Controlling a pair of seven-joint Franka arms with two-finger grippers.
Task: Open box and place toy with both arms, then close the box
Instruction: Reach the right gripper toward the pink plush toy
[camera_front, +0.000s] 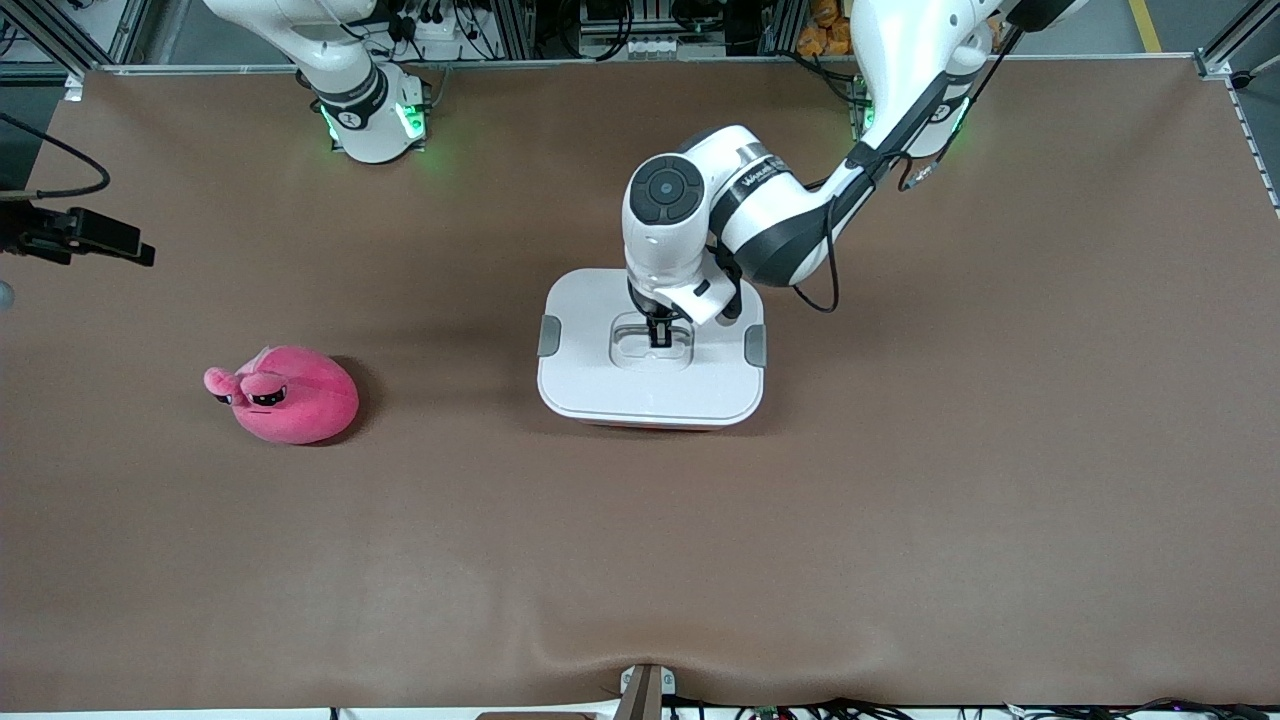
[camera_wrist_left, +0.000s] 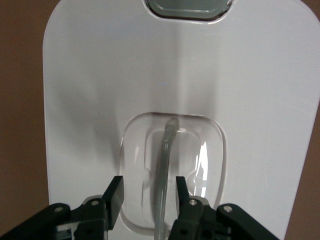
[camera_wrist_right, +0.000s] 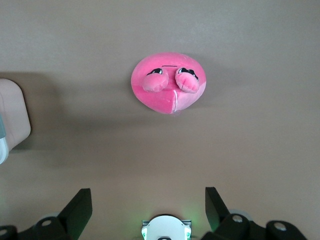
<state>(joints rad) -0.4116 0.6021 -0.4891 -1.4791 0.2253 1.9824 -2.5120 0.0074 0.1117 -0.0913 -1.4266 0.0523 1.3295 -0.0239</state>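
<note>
Lying flat, box (camera_front: 652, 375) long axis left-right

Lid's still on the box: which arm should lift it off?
Left. The left gripper is down in the lid's recessed handle, fingers either side. The right gripper waits open above the toy.

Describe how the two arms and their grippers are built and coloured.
Both arms are white with rounded shells. The left arm has dark grey joint bands, a round dark cap, small lettering and a loose black cable. The right arm has a dark band too. Both bases glow green. The left gripper and right gripper have black angular fingers with visible screws.
</note>
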